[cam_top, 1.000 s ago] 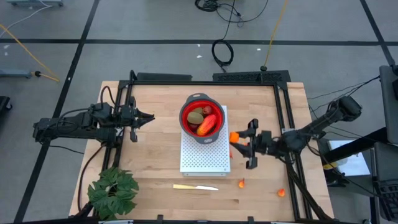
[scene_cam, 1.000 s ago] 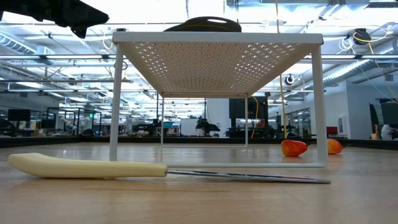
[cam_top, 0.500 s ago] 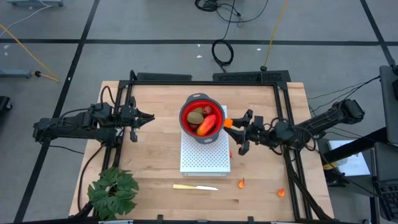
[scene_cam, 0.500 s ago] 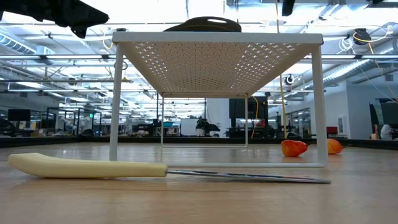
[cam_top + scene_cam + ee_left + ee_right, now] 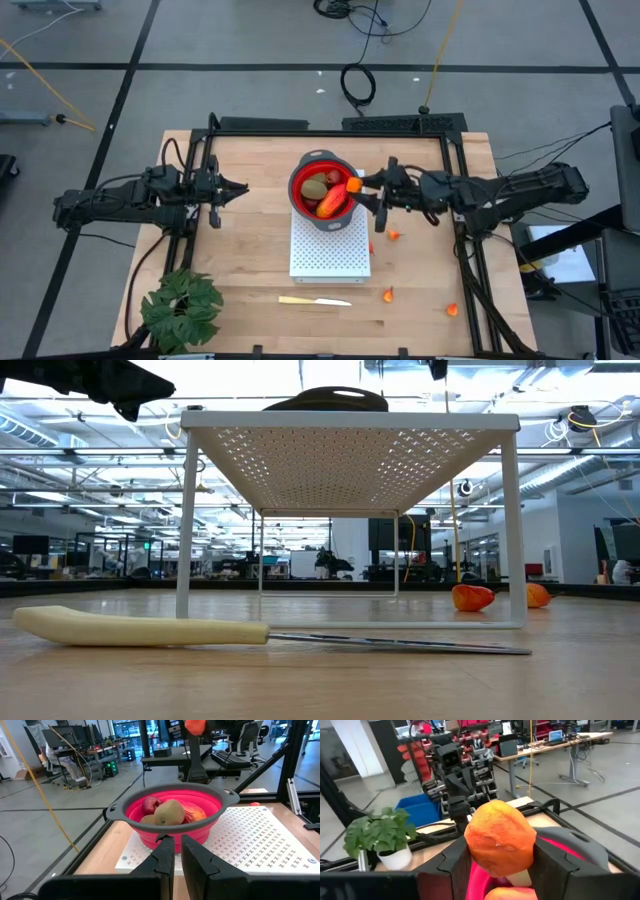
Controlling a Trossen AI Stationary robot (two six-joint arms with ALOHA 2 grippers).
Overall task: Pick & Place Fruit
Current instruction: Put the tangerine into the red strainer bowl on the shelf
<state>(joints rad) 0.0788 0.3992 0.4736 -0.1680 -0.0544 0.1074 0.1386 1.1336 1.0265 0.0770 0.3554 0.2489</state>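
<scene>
Right hand carries a small orange fruit piece over the rim of the red bowl

The right hand (image 5: 366, 190) holds a small orange fruit piece (image 5: 500, 840) between its two fingers, just at the right edge of the red bowl (image 5: 300, 172), which stands on the white perforated rack (image 5: 330, 255) in the middle of the tabletop (image 5: 250, 250). In the bowl lie already an olive-brown oval (image 5: 169, 812), a dark red ball (image 5: 150, 805) and the red-orange oblong (image 5: 333, 201). Four more orange bits (image 5: 388, 294) lie on the tabletop to the right of the rack. The piece looks light and rigid, like hollow plastic, with a rounded and rather smooth skin, so it may slip; a grip across its widest middle seems the safest. The left hand (image 5: 238, 189) waits closed, left of the bowl, holding nothing.
</scene>
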